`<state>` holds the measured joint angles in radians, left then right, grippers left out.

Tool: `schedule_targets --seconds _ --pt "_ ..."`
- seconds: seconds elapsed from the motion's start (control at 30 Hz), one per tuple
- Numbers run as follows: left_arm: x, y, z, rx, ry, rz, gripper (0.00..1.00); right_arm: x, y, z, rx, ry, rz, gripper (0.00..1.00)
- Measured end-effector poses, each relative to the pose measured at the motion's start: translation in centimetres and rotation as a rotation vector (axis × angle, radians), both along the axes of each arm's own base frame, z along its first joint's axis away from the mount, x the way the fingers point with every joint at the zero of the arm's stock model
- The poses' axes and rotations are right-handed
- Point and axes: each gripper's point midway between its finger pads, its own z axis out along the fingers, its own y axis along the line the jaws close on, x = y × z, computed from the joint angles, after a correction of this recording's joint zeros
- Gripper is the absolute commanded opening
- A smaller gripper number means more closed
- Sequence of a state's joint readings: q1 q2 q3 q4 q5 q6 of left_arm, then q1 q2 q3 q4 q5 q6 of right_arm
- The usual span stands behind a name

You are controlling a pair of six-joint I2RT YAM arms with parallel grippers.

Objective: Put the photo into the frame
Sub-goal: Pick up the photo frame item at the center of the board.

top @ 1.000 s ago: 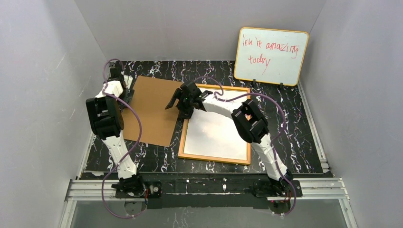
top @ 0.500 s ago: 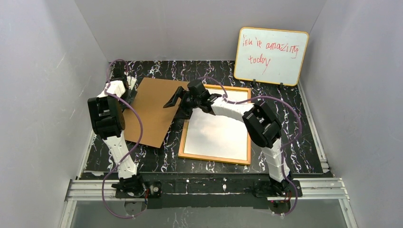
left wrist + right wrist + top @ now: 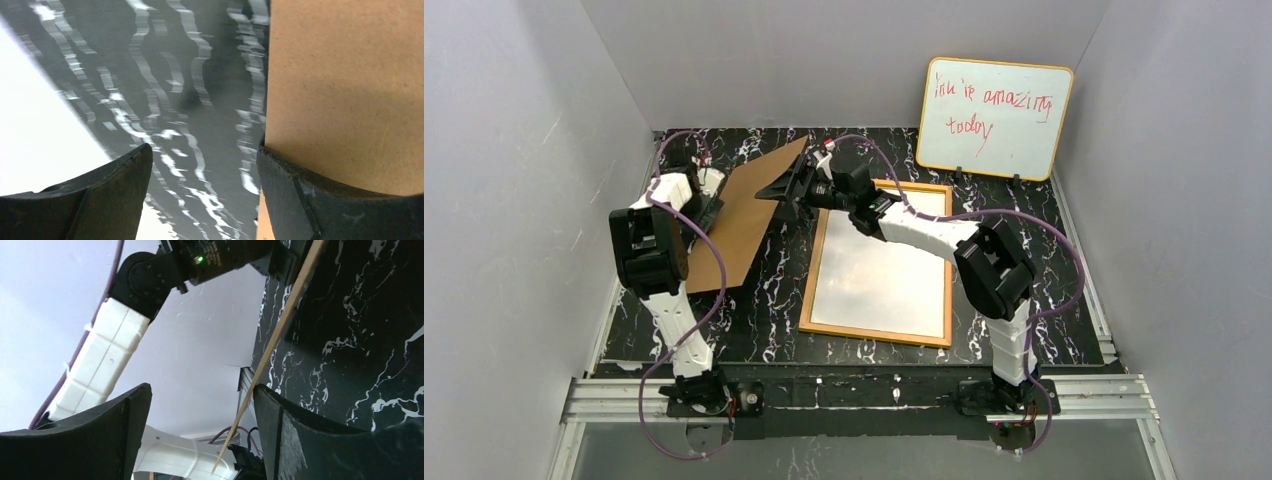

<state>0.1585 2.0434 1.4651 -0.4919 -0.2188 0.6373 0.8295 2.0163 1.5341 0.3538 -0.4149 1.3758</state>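
Underneath everything, a black marble-patterned bench [image 3: 764,320] veined with white. Flat at its middle, back side up, the large rectangular picture frame [image 3: 874,336] with its orange-wood rim showing. Inside that rim, filling it edge to edge, the large rectangular photo [image 3: 879,285], plain white back upward, printed face out of sight.

Just left of the frame, with a strip of bare bench between, a plain brown rectangular backing board [image 3: 739,225], tilted steeply: near left edge low by the bench, far right edge high in the air. Propped upright against the back wall, behind the frame's far right corner, a yellow-edged whiteboard [image 3: 994,118] with red handwriting.

At the board's left side, the left hand [image 3: 202,149], fingers spread wide. In its wrist view, veined bench showing through the gap, brown board behind the finger [image 3: 310,200] at the right of that view, nothing pinched. Cannot tell whether that finger touches the board.

Stretched past the frame's far left corner to the board's high edge, the right hand [image 3: 201,387], likewise spread wide. Through its gap, the board seen edge-on as a thin tan line, closer to the finger [image 3: 320,440] at the right of that view. Cannot tell whether either finger touches it.
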Motion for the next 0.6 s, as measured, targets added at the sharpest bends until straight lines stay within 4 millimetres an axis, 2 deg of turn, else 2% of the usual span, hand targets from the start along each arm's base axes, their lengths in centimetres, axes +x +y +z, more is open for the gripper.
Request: schedule_targets --seconds 0.03,0.1,0.2,0.3,0.43,0.6 --pt "-0.3 -0.6 -0.1 -0.029 0.012 -0.011 0.75 0.1 0.0 0.2 0.003 -0.014 -0.010 0.82" --pt "-1.1 -2.8 -0.2 -0.099 0.047 -0.048 0.75 0.0 0.0 -0.6 -0.017 -0.018 -0.021 0.81" --pt "-3.0 -7.2 -0.7 -0.199 0.133 -0.130 0.75 -0.6 -0.8 -3.8 -0.088 0.012 -0.038 0.79" --pt "-3.9 -9.3 -0.9 -0.235 0.176 -0.172 0.74 -1.2 -2.1 -5.8 -0.139 0.048 -0.046 0.77" --pt "-4.9 -10.7 -1.1 -0.284 0.213 -0.182 0.75 -0.7 -3.6 -5.3 -0.165 0.028 -0.086 0.75" --pt "-5.6 -11.7 -1.1 -0.298 0.241 -0.181 0.85 -0.7 -5.5 -3.4 -0.229 -0.043 -0.139 0.70"
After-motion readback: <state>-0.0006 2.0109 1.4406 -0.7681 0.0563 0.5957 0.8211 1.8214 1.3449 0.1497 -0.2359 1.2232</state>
